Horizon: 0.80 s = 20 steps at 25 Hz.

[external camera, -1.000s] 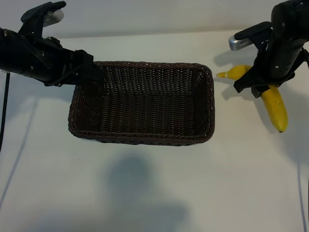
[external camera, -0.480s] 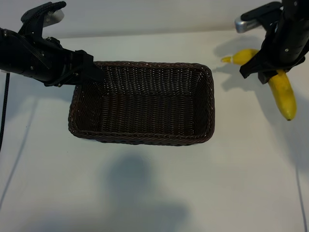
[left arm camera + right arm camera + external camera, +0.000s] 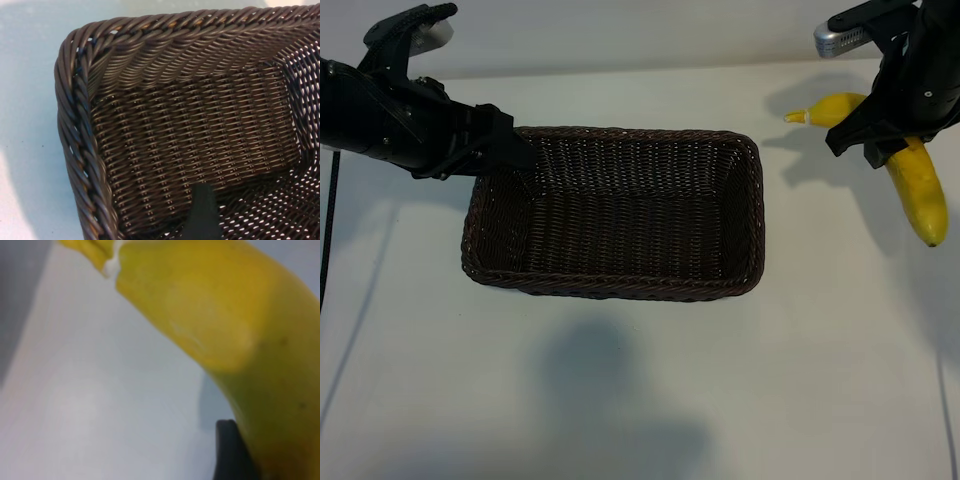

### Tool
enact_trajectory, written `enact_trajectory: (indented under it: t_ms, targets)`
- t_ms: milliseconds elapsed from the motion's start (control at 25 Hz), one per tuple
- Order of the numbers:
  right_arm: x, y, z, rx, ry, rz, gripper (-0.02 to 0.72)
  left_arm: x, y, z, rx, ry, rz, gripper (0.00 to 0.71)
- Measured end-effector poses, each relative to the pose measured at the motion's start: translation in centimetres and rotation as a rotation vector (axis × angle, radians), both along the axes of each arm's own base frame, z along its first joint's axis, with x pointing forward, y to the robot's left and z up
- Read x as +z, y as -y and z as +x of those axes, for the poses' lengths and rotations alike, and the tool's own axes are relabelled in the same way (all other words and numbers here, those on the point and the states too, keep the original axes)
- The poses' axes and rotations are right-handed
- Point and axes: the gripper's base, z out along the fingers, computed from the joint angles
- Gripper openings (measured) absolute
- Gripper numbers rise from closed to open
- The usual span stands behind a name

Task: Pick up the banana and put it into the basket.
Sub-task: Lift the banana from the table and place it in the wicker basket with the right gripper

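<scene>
The dark-brown wicker basket sits mid-table with nothing in it. My right gripper is shut on the yellow banana, which hangs above the table off the basket's right end, its pale stem tip pointing toward the basket. In the right wrist view the banana fills the frame beside one dark finger. My left gripper is open at the basket's far left corner. One of its fingers reaches inside the basket near the wall; the other finger is hidden.
White tabletop surrounds the basket, with open room in front of it and on the right. A black cable runs down the left edge.
My right gripper has carried the banana upward and a little to the right, off the table. The left arm and the basket have not moved.
</scene>
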Motion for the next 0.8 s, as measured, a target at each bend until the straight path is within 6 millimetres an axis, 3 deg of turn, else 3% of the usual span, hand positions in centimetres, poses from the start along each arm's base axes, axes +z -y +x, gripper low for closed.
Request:
enact_trajectory:
  t_ms: [320,800]
  targets:
    - [1.1,-1.4,-0.9,0.099,-0.017,0.110,0.411,0.0,0.0,0.0,0.000,-0.001,-0.001,0.595]
    - [1.2,-7.4,-3.0,0.317,-0.004,0.121,0.411,0.0,0.0,0.0,0.000,-0.001,-0.001,0.593]
